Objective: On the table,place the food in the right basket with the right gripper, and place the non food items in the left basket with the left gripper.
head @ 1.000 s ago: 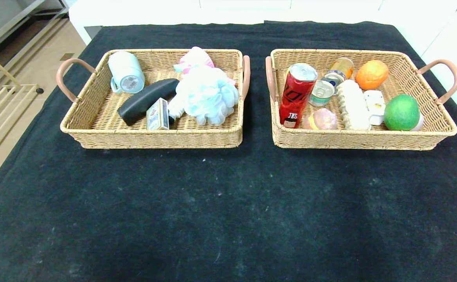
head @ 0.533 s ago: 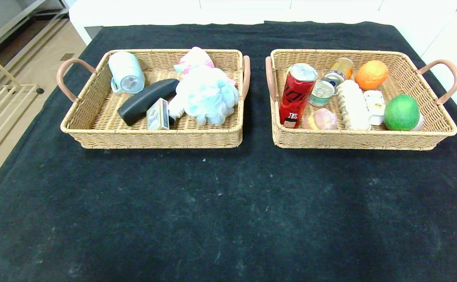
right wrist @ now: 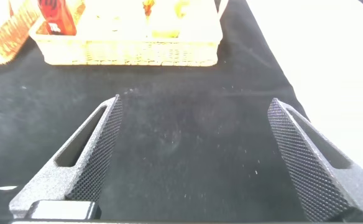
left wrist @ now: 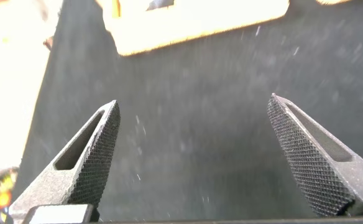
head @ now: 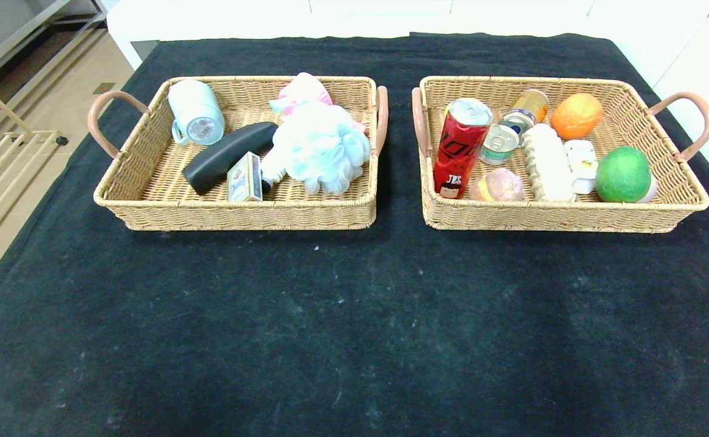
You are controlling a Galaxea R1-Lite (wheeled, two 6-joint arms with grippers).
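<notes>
On the far half of the table [head: 354, 315], two wicker baskets sit side by side, a strip of black cloth between their inner handles. The left basket [head: 148, 200] holds the light-blue bath pouf [head: 321, 149], with a pink pouf [head: 301, 91] behind it and touching it. Just beside the blue pouf the cream-yellow card box [head: 245, 178] stands on edge, leaning against a black curved bottle [head: 227, 155]. A pale blue mug [head: 195, 113] lies on its side in the far left corner.

The right basket [head: 573, 212] holds the food. The red soda can [head: 461, 149] leans against the left wall, top tilted away. Beside it are two small tins [head: 500, 144], one behind the other, and a pinkish round piece [head: 500, 185] near the front wall. The ridged bread loaf [head: 547, 164] lies lengthwise in the middle, the small white carton [head: 581, 165] touching its right side, and the green fruit [head: 623, 174] beyond that. An orange fruit [head: 576, 115] rests in the far corner.

The near half of the cloth carries nothing but lint. Neither arm shows from the head. The left hand [left wrist: 194, 155] hangs low over bare cloth with its fingers spread wide and nothing between them, the left basket ahead of it. The right hand [right wrist: 194, 155] is likewise wide open and empty above the cloth near the table's right edge, the right basket and its soda can ahead of it.
</notes>
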